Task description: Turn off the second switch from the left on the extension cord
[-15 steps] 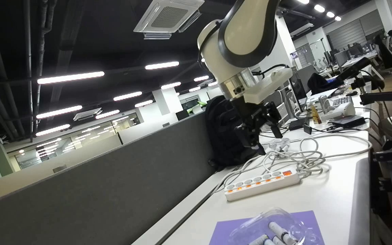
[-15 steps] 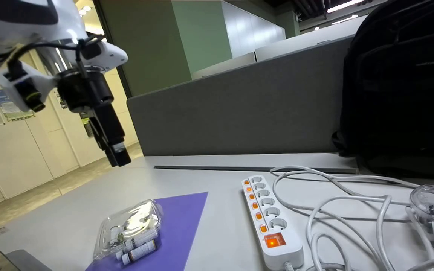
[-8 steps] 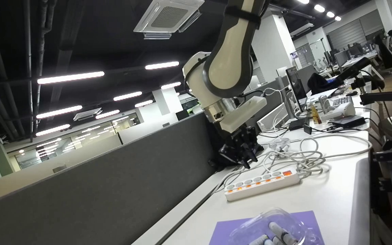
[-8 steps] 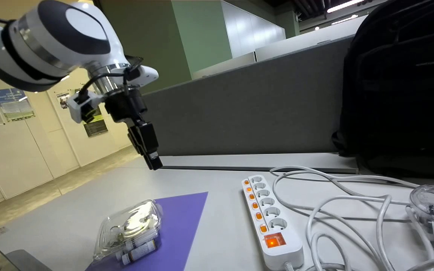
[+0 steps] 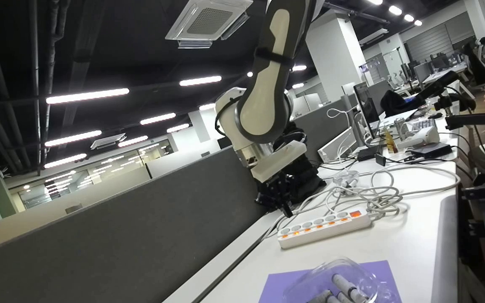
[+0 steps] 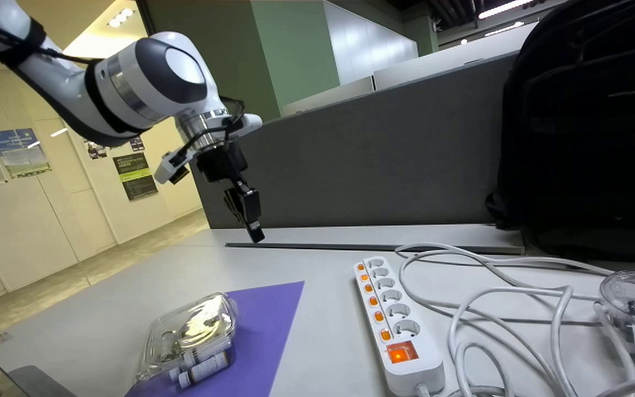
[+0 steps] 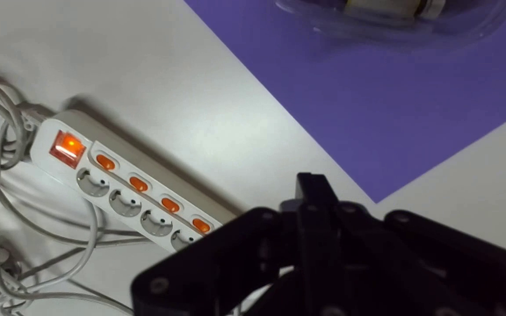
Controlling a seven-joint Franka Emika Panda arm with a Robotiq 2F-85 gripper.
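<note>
Currently, gripper (image 7: 316, 188) closed, fingers pressed together, hanging over the table (image 7: 169, 87), apart from the extension cord (image 7: 132, 186). Wrist view: extension cord at 9 o'clock from the fingertips, part of it hidden behind the gripper; large switch (image 7: 68, 148) lit orange near its 10 o'clock end; purple sheet (image 7: 389, 109) at 1 o'clock. In an exterior view, extension cord at 4 o'clock from the fingertips, clear container (image 6: 190, 339) at 7 o'clock, on the purple sheet. In an exterior view, second small switch (image 5: 296, 232) from the left looks brighter than its neighbours.
</note>
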